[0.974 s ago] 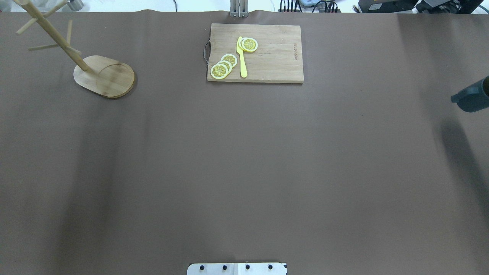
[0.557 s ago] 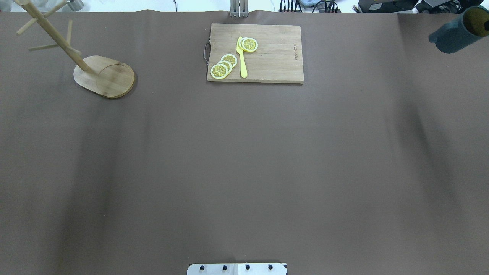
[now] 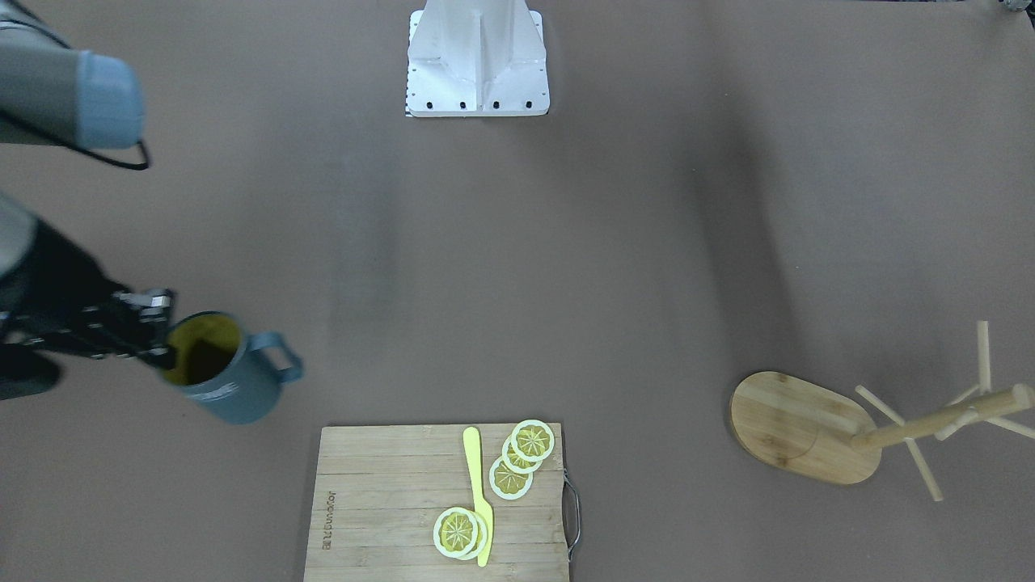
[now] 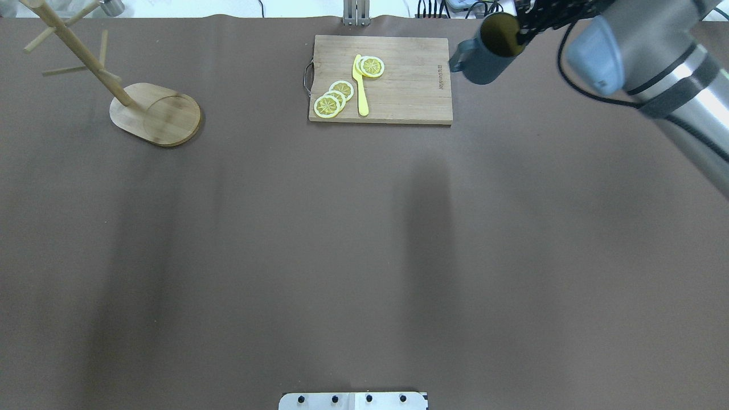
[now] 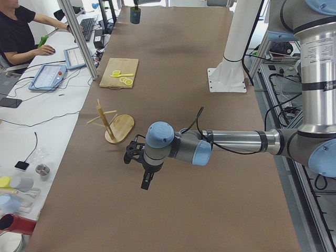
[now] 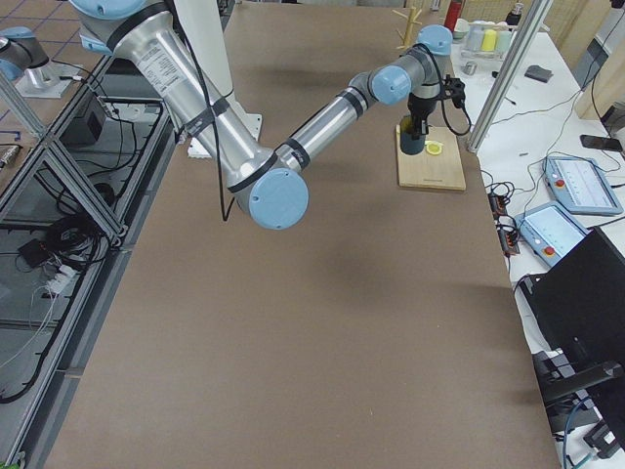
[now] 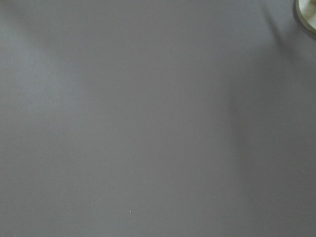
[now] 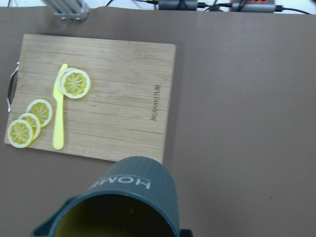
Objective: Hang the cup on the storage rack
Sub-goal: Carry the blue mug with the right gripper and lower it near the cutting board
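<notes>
As it hangs aloft, cup (image 3: 234,392) pinched at rim by right fingers (image 3: 141,349) (left fingers (image 5: 146,179) unclear)

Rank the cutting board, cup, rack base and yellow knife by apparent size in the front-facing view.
1. cutting board
2. rack base and cup: too alike to rank; the cup is held up, nearer the camera
3. yellow knife

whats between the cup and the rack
The cutting board, carrying lemon slices and a yellow knife, sits between the cup and the rack in the overhead view; from board to rack the table is bare.
</notes>
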Controlling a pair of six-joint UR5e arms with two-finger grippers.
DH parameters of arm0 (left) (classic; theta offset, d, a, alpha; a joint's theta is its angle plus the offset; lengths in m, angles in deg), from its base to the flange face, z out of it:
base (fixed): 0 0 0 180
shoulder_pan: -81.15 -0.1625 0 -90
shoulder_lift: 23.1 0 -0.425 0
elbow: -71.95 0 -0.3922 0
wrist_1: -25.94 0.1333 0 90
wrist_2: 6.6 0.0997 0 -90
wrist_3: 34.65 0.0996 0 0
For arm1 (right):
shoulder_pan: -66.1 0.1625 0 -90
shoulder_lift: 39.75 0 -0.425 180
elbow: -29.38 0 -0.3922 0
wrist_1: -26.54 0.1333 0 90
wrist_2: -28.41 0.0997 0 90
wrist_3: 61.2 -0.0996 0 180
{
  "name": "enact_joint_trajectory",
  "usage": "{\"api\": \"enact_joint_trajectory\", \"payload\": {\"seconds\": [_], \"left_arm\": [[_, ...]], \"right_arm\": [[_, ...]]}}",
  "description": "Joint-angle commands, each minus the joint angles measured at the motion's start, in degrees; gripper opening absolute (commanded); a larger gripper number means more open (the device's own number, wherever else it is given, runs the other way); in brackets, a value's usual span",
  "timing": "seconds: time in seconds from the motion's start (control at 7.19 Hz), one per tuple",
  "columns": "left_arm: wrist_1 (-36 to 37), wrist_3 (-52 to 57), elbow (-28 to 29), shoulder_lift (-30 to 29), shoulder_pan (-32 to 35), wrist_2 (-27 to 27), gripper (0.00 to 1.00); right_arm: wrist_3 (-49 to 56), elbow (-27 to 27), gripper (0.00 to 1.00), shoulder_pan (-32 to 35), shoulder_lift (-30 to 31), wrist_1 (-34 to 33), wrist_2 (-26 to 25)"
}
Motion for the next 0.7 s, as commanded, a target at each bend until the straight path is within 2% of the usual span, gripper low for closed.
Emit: {"api": "enact_joint_trajectory", "payload": {"seconds": [0.0, 0.56], "left_arm": [[0.0, 0.0, -0.2, 0.2, 0.0, -0.1, 0.98], [0.2, 0.1, 0.6, 0.3, -0.1, -1.9, 0.98]], "right_arm": [[-3.9, -1.0, 0.00, -12.8, -6.2, 1.9, -7.7], [-2.3, -2.7, 0.00, -23.2, -8.2, 3.3, -11.8]]}}
